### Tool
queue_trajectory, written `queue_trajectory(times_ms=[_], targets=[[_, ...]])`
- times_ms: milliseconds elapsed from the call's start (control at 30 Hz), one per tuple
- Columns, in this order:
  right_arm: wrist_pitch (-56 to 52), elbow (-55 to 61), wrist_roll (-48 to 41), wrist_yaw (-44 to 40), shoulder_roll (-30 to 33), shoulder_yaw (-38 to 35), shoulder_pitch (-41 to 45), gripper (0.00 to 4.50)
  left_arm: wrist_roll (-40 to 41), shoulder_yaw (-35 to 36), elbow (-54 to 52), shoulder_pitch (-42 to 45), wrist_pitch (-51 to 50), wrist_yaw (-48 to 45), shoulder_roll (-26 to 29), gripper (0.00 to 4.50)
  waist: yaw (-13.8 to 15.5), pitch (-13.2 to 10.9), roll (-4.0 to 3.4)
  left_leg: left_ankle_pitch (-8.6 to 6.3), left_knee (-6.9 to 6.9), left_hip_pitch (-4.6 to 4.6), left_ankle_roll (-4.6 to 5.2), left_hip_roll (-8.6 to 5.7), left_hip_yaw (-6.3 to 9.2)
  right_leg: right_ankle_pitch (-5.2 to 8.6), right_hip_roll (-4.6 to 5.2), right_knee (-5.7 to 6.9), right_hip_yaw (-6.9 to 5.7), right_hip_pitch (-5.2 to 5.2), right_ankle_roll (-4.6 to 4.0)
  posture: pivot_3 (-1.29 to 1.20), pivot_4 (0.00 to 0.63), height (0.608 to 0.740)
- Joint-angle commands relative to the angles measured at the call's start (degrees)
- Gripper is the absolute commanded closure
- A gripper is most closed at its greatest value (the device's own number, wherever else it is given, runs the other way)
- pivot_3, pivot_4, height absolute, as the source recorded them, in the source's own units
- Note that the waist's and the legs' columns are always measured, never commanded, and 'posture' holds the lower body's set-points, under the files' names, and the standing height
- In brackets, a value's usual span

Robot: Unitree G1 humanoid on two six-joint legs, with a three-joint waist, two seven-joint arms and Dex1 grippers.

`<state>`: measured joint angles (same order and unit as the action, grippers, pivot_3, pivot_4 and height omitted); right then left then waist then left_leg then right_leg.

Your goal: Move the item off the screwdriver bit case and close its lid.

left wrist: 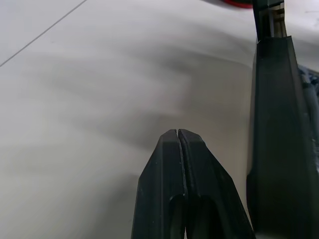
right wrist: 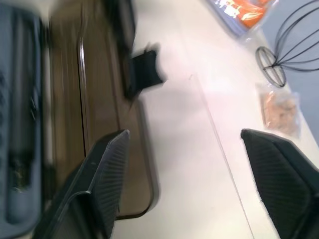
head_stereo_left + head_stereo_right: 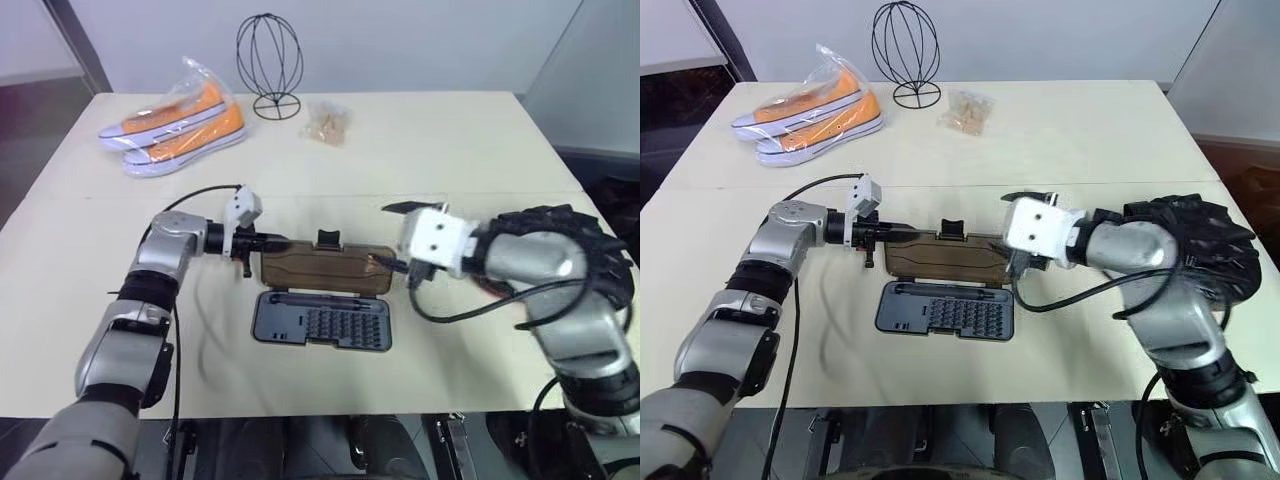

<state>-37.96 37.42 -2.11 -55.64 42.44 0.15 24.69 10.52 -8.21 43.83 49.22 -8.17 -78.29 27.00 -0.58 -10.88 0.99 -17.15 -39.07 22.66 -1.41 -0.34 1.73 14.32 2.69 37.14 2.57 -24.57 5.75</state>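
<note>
With the lid [image 3: 326,269] raised between the closed, empty left gripper [image 3: 250,243] and the wide-open, empty right gripper [image 3: 400,262], a one-sided push could slide the screwdriver bit case [image 3: 322,320] below them instead of closing it.
</note>
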Motion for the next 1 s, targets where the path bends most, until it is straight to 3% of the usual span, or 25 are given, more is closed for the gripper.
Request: queue_trajectory(times_ms=[33, 233, 333, 400, 633, 767, 867, 1000], targets=[[-10.1, 8.1, -13.4, -6.0, 3.5, -13.0, -3.8, 1.03, 0.7, 0.4, -3.6, 0.9, 0.0, -2.7, 0.4, 4.50, 0.2, 0.0, 0.00, 0.00, 0.00, 0.00, 0.01, 0.00, 0.02, 0.00, 0.01, -0.01, -0.03, 0.03, 0.00, 0.00, 0.150, 0.740], [-18.8, 12.9, -27.5, -11.0, 7.3, -28.8, -18.1, 1.03, 5.4, 0.0, -17.1, -0.6, -10.4, -9.4, 2.9, 4.50, 0.0, 0.0, 0.03, -0.04, -0.02, -0.05, 0.08, 0.02, 0.04, 0.00, 0.01, -0.03, -0.06, 0.14, 0.00, 0.00, 0.150, 0.740], [-17.5, 15.0, -29.4, -10.1, 6.4, -30.3, -26.0, 1.03, 10.5, -3.9, -32.0, -6.0, -15.8, -13.6, 9.5, 4.50, -0.7, 0.0, -0.01, -0.07, 0.02, -0.18, 0.12, 0.09, -0.03, 0.01, -0.06, 0.00, 0.02, 0.17, 0.00, 0.00, 0.150, 0.740], [-14.7, 15.4, -28.2, -8.6, 6.2, -28.7, -30.2, 1.03, 11.5, -5.5, -36.0, -7.7, -15.1, -14.2, 12.5, 4.50, -0.7, 0.0, -0.05, -0.10, 0.05, -0.28, 0.18, 0.20, -0.06, 0.02, -0.13, 0.03, 0.09, 0.19, -0.01, 0.00, 0.150, 0.740], [-10.9, 16.5, -29.0, -2.9, 5.8, -22.5, -33.8, 1.03, 6.1, -9.6, -23.3, -2.6, -5.5, -14.2, 10.8, 4.50, 0.0, 0.0, -0.01, -0.02, -0.22, -0.35, 0.12, 0.08, -0.05, 0.07, -0.09, -0.02, 0.02, 0.50, -0.10, 0.00, 0.150, 0.740], [-10.4, 15.9, -29.4, 0.3, 5.9, -17.8, -32.4, 1.03, -0.8, -11.1, -11.0, 1.7, 4.6, -9.9, 4.3, 4.50, 0.3, 0.0, 0.00, -0.02, -0.21, -0.30, 0.12, 0.05, -0.04, 0.03, -0.05, -0.06, 0.03, 0.48, 0.00, 0.00, 0.150, 0.740], [-10.4, 17.5, -30.0, 2.6, 5.5, -12.9, -31.7, 1.81, -4.3, -11.1, 2.0, 6.3, 10.9, -5.6, -2.1, 4.50, 0.2, 0.0, 0.06, -0.02, -0.21, -0.27, 0.12, -0.02, -0.03, 0.01, -0.05, -0.05, 0.00, 0.45, 0.02, 0.00, 0.150, 0.740], [-12.7, 20.1, -30.1, 9.1, 3.1, -4.3, -29.7, 3.81, -7.8, -10.5, 14.0, 10.4, 18.5, -2.4, -7.5, 4.50, -0.2, 0.0, 0.09, -0.03, -0.19, -0.24, 0.13, -0.02, -0.02, 0.00, -0.08, -0.03, 0.00, 0.36, 0.04, 0.00, 0.150, 0.740]])
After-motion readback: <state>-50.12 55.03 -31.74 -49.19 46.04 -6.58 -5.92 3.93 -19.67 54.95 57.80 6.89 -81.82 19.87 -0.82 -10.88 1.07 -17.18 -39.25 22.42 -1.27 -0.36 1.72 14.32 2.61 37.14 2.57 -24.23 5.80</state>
